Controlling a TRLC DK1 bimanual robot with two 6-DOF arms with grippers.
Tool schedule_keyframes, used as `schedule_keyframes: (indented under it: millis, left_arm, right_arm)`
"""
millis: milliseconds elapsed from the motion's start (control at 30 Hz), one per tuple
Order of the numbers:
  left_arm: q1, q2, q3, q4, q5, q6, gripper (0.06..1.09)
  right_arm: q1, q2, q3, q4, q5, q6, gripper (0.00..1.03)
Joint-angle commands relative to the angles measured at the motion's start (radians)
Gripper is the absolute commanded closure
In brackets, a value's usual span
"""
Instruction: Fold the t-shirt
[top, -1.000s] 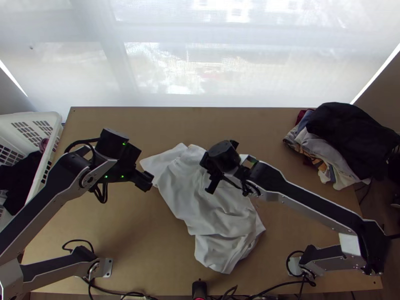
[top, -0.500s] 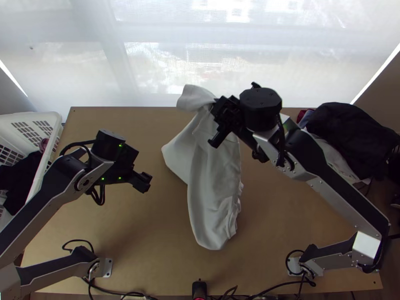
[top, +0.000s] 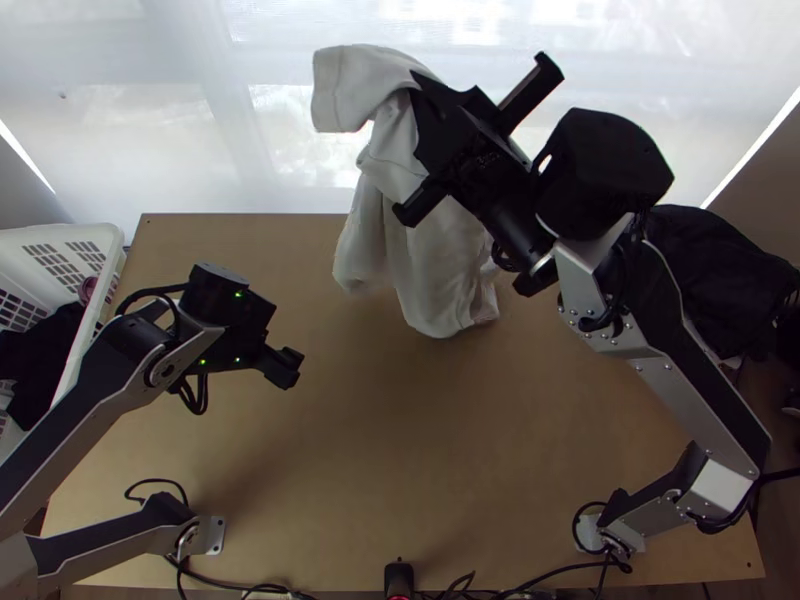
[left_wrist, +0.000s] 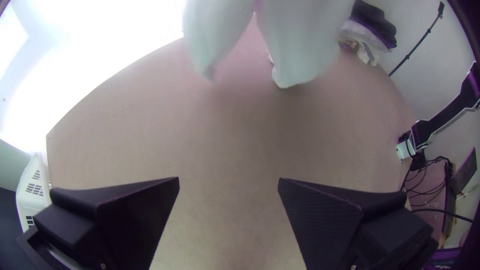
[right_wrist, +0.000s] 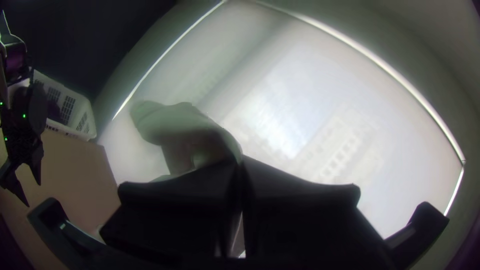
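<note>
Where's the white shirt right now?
In the top view, the white shirt hangs from the right arm's tool, over the far edge of the table, in front of the bright window.

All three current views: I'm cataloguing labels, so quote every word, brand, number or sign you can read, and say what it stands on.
No text can be read anywhere.
T-shirt: no readable print on the parts that show.
Basket: none readable.
Right gripper: pale marks, too small to tell whether they are letters.
</note>
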Motion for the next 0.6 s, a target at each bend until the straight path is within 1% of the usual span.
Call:
schedule_keyframes:
  millis: [0,200,333,567]
  left_arm:
    - [0.014,-0.013,-0.012,0.001,0.0,0.0,0.12]
    - [0.032,-0.026,-0.032,0.01,0.0,0.0,0.12]
    - [0.041,-0.026,-0.027,0.023,0.0,-0.006,0.12]
    - [0.041,-0.031,0.045,0.007,0.012,-0.014,0.12]
  right_arm:
    - [0.094,0.033,0.048,0.186,0.005,-0.154,1.0]
    - [0.148,0.022,0.05,0.262,0.003,-0.234,1.0]
    - [0.181,0.016,0.055,0.308,-0.026,-0.283,1.0]
    - [0.185,0.014,0.048,0.302,-0.028,-0.292,1.0]
